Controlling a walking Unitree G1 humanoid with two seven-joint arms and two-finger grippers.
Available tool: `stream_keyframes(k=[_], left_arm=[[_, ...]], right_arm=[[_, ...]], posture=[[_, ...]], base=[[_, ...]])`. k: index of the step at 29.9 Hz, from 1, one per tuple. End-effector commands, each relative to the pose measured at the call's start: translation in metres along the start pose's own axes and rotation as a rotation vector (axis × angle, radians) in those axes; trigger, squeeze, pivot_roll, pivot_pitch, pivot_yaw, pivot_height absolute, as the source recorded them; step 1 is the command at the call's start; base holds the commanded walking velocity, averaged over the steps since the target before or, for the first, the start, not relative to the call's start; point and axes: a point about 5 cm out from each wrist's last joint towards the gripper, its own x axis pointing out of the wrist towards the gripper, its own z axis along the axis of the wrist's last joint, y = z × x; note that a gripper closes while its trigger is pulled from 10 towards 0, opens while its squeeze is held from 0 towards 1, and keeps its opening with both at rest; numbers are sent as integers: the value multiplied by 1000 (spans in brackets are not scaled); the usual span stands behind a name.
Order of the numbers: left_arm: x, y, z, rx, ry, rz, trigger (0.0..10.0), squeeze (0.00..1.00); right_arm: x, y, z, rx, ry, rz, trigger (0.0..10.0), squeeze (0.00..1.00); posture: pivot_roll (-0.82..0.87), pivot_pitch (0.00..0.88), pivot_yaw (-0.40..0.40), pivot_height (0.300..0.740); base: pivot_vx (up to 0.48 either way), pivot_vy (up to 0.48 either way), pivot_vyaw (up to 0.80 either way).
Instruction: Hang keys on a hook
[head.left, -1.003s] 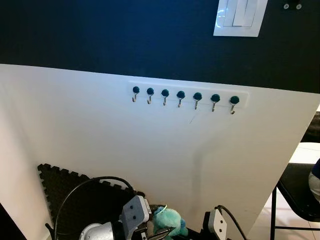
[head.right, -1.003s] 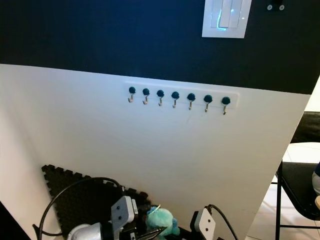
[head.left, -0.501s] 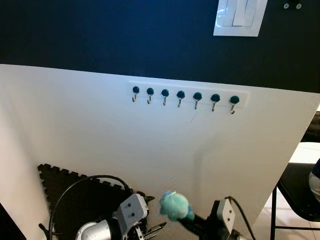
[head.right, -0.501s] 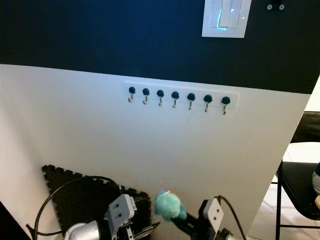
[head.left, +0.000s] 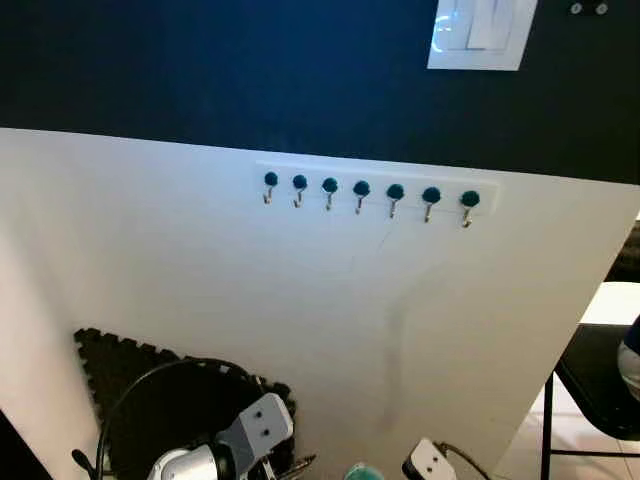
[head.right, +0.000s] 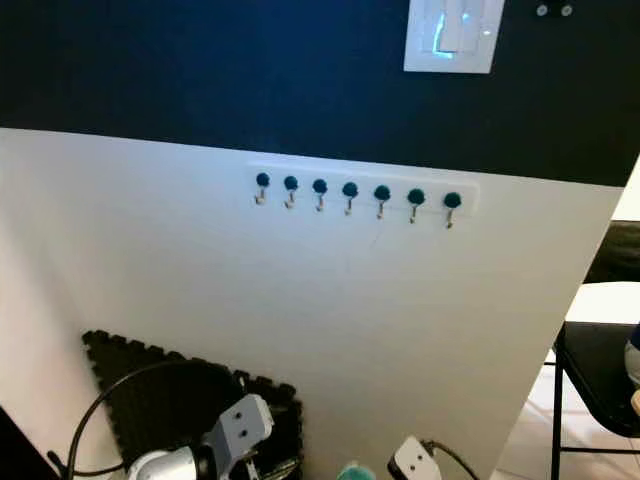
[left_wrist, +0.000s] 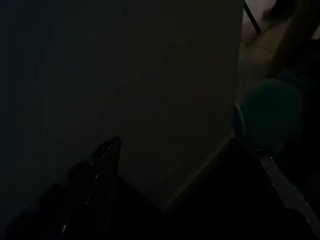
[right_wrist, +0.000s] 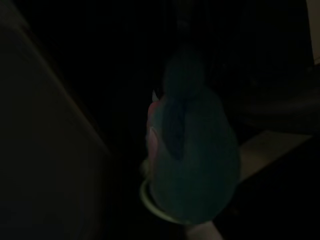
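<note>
Lowered since half a second ago, the teal plush keyring is kept grasped in the right pincer, well below the hook rail; the left pincer is held released, idle.

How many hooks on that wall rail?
7, in one row on the white rail, all bare: from the robot's left. None look hidden.

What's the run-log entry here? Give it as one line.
hooks: seven, all bare | key fob: teal plush, low by right arm, not hung | left pincer: open, low
</note>
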Motion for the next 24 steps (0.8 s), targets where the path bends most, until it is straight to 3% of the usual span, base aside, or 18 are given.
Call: stream_keyframes(k=[1,2,4,7,9,14,16,17,18,20,21,23,24], left_arm=[[0,-6,-8,-78,51,-11,10000,0],[0,-6,-8,-78,51,-11,10000,0],[1,-10,-11,-97,84,-36,10000,0],[1,-12,-16,-61,133,-68,10000,0],[2,-13,-18,-13,152,-80,10000,0],[3,-13,-16,8,139,-70,10000,0],[7,-12,-10,59,96,-32,10000,0],[7,-12,-10,59,96,-32,10000,0],[9,-11,-8,100,91,-25,10000,0],[10,-11,-8,124,100,-18,10000,0],[10,-10,-10,111,115,1,10000,0],[12,-6,-13,-41,144,81,10000,0],[12,-6,-13,-41,144,81,10000,0]], right_arm=[[5,-2,-3,195,-17,-78,0,0],[5,-2,-3,195,-17,-78,0,0],[9,-1,-1,293,-38,-96,0,0],[11,-2,1,263,-32,-116,0,0],[13,-5,6,188,-36,-148,0,0],[16,-5,16,245,-104,-162,0,0],[22,2,36,360,-237,-75,0,0],[22,2,36,360,-237,-75,0,0],[22,10,48,381,-317,14,0,0],[22,16,57,390,-381,78,0,0],[21,18,61,389,-410,103,0,0],[18,23,74,377,-502,157,0,0],[18,23,74,377,-502,157,0,0]], posture=[[67,31,12,740],[67,31,12,740],[65,30,13,740],[65,30,13,740],[64,29,13,740],[64,28,13,740],[64,26,13,740],[64,26,13,740],[64,26,13,740],[63,21,11,740],[63,21,11,740],[62,21,11,740],[62,21,11,740]], base=[[0,0,0],[0,0,0],[0,0,0],[0,0,0],[0,0,0],[0,0,0],[0,0,0],[0,0,0],[0,0,0],[0,0,0],[0,0,0],[0,0,0],[0,0,0]])
